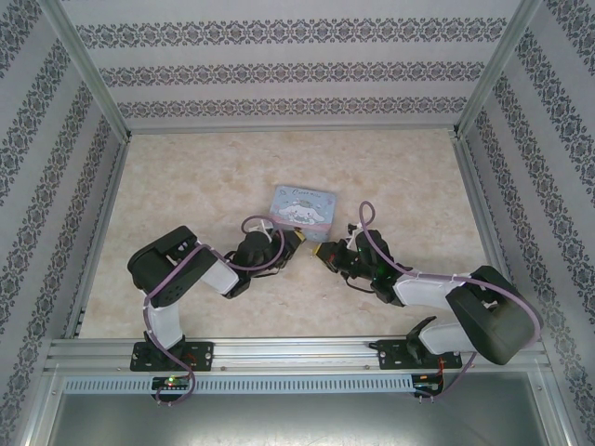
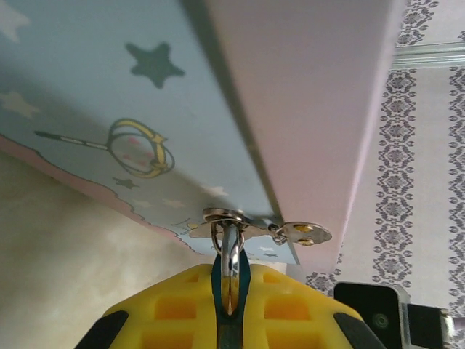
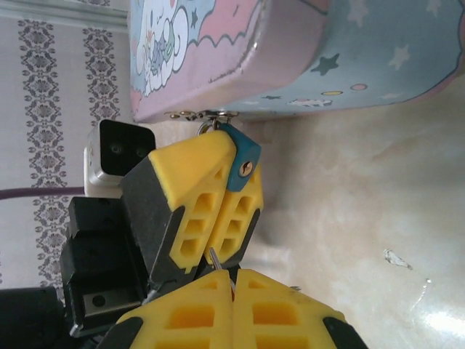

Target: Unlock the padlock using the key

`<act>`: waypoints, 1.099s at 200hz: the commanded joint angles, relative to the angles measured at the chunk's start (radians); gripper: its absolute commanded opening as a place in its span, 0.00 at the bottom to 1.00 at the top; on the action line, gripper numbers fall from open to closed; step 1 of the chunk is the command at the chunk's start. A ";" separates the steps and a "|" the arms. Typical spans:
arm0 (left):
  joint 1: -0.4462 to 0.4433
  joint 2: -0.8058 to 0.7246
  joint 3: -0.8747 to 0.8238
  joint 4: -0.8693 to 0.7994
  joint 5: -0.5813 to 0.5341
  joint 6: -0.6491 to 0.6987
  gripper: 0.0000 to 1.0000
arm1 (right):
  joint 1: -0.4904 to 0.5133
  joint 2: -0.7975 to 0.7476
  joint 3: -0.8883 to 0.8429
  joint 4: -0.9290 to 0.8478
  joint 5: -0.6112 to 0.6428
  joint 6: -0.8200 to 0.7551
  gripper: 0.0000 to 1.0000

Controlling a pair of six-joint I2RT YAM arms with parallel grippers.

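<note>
The padlock (image 3: pixel 238 154) hangs at the near edge of the tin (image 1: pixel 302 206), mid-surface, clamped in the left claw (image 1: pixel 298 240). The right claw (image 1: pixel 322 250), just to its right, is closed on the key (image 3: pixel 213 257). Bare marbled surface (image 1: pixel 186 177) lies all round, enclosed by patterned walls (image 1: pixel 279 74).

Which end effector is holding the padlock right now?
The left end effector: its jaws are shut on the teal padlock, while the right end effector pinches the small key.

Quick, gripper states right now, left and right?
Left gripper: shut on the padlock.
Right gripper: shut on the key, a thin sliver between its fingertips.
</note>
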 commanded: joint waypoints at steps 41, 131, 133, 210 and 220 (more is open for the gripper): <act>-0.035 0.020 0.025 0.161 -0.004 -0.062 0.00 | 0.008 0.018 -0.017 0.035 0.083 0.059 0.00; -0.047 0.052 0.029 0.186 -0.014 -0.073 0.00 | -0.004 0.040 -0.005 0.046 0.103 0.079 0.00; -0.047 0.053 0.031 0.186 -0.014 -0.073 0.00 | -0.004 0.040 -0.005 0.046 0.102 0.079 0.00; -0.053 0.057 0.036 0.182 -0.020 -0.073 0.00 | -0.007 0.064 -0.002 0.058 0.099 0.082 0.00; -0.055 0.057 0.037 0.183 -0.019 -0.074 0.00 | -0.007 0.069 -0.001 0.062 0.100 0.084 0.00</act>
